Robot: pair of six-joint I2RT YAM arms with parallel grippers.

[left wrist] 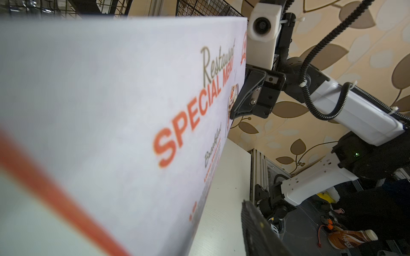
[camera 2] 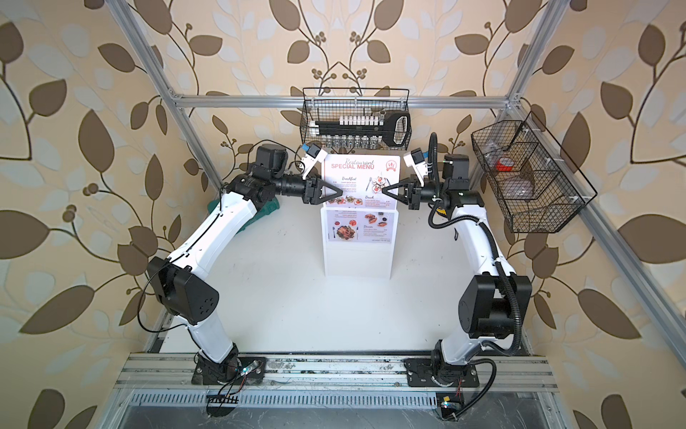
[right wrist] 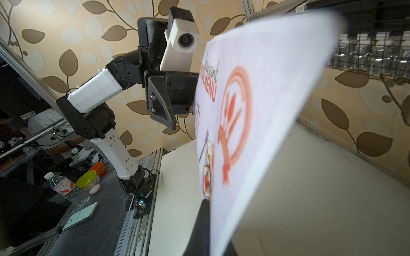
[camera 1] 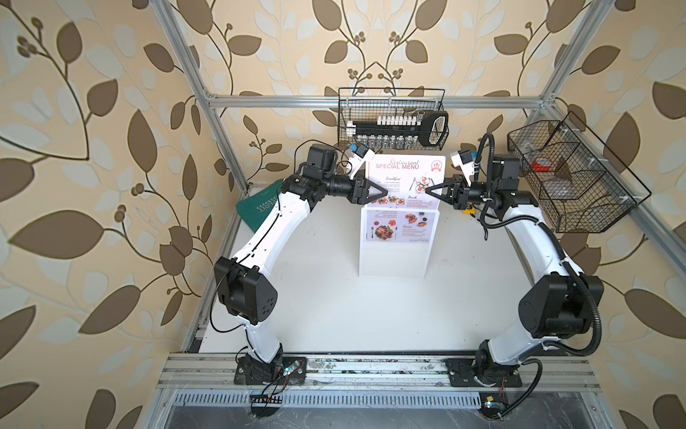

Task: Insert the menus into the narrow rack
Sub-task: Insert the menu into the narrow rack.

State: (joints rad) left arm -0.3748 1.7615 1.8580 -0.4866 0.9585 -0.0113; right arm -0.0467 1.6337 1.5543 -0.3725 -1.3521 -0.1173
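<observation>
menu (camera 1: 402,178) lower half seated in rack (camera 1: 393,260), upright toward table (camera 1: 334,315) far edge, top half proud | right gripper (camera 1: 427,191) pinched on right edge | left gripper (camera 1: 386,192) at left edge, grip cannot tell | risk: uneven push skewing or buckling thin sheet, jamming in slot

In both top views: bright, even, diffuse light. Shadows on the desk (camera 1: 334,297) are faint and soft-edged. The wide-angle lens splays the frame posts (camera 1: 216,122) outward and stretches the wallpaper (camera 1: 92,148) at the corners. Focus is sharp at centre, softer toward the edges. Wrist views: the menu (left wrist: 111,110) sits close to the lens and is blurred, worst at its near end; the background is in focus. Its white face reads pale grey
</observation>
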